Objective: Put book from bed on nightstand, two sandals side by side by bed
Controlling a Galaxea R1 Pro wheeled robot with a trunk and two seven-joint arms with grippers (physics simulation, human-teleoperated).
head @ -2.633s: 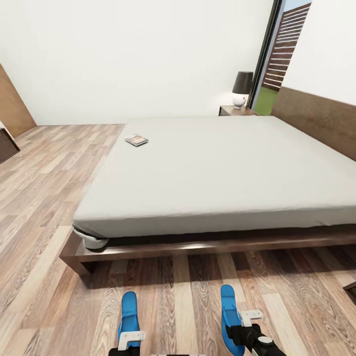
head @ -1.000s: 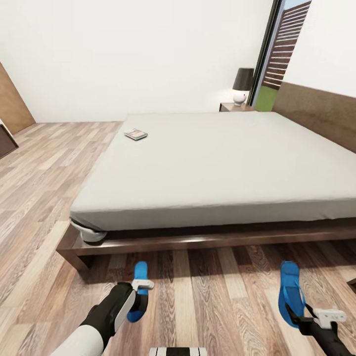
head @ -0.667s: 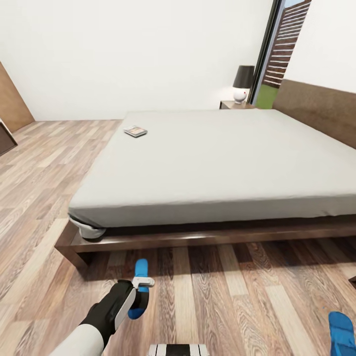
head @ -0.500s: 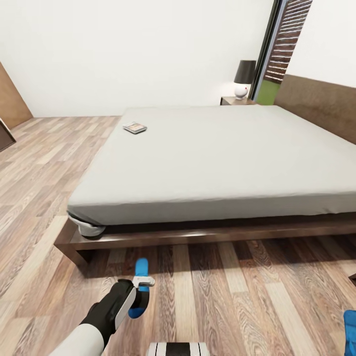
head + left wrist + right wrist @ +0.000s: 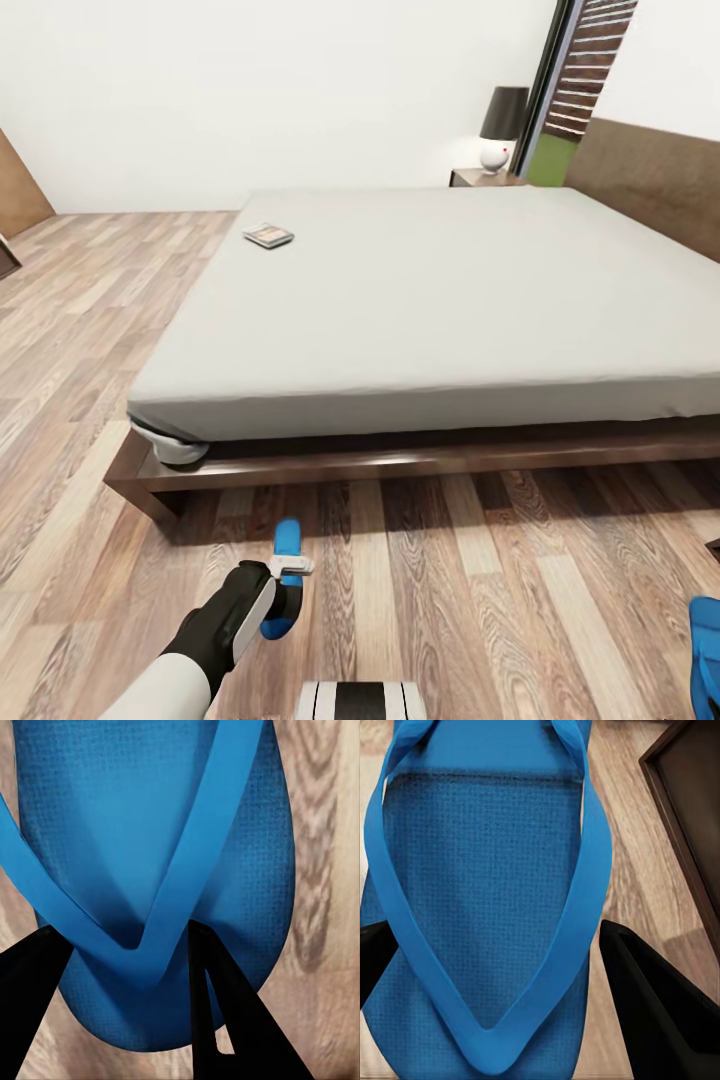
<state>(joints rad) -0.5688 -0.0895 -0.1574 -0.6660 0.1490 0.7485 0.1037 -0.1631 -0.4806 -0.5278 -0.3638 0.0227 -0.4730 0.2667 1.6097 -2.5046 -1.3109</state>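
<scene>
Looking down from the robot's head, a large low bed (image 5: 420,300) with a dark brown wooden frame and a plain light-grey mattress stands on a wood-plank floor (image 5: 90,330). A small thin book (image 5: 268,235) with a pale cover lies flat on the mattress near its far left corner. Beyond the bed's far corner, a low dark brown nightstand (image 5: 487,178) carries a lamp (image 5: 500,125) with a dark shade and a round white base.

Nearer the robot, the left gripper (image 5: 288,568) is clamped on a flat bright blue sandal (image 5: 283,580) held above the floor planks just short of the bed frame. From the left wrist, black fingers (image 5: 217,1005) pinch its strap junction.

Well apart, at the lower right edge, sits a second blue sandal (image 5: 706,655). From the right wrist, the right gripper (image 5: 487,1005) has fingers (image 5: 656,1009) set either side of it; whether they grip cannot be told.
</scene>
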